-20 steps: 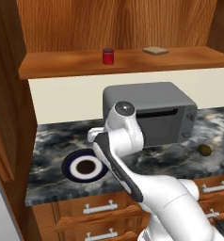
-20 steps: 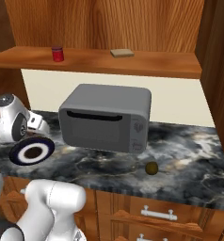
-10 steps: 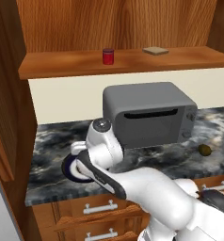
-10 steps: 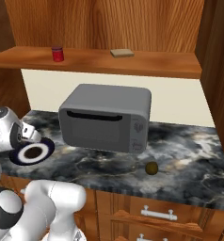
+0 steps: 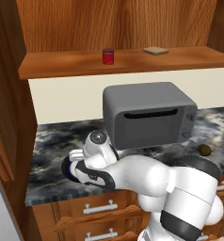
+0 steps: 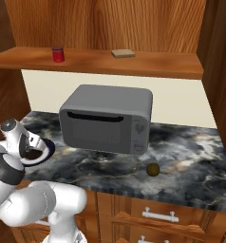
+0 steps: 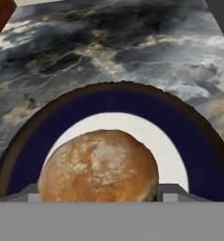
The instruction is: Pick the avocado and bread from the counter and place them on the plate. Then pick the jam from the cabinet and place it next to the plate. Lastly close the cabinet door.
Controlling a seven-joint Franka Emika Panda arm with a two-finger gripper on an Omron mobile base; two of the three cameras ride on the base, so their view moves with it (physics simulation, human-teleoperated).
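My gripper [image 7: 104,194] is shut on the bread [image 7: 99,165], a round brown roll that spans the gap between the fingertips. It hangs just above the white ring of the plate [image 7: 132,101]. The plate's navy rim [image 5: 67,170] peeks out to the left of my hand near the counter's [image 5: 52,141] front left, and shows again as the plate [image 6: 47,148]. The avocado [image 5: 204,149] lies on the counter right of the oven, a small olive lump [image 6: 153,169]. The red jam [image 5: 108,56] stands on the cabinet shelf [image 6: 58,54].
A grey toaster oven [image 5: 147,113] stands mid-counter behind my arm, and it appears again [image 6: 105,118]. A flat tan slab [image 5: 155,50] lies on the shelf right of the jam. An open cabinet door [image 5: 3,94] stands at the left. Drawers [image 6: 157,216] sit below the counter.
The arm has swung down and to the left, bringing the hand with the bread low over the plate. Avocado, jam and oven have stayed put.
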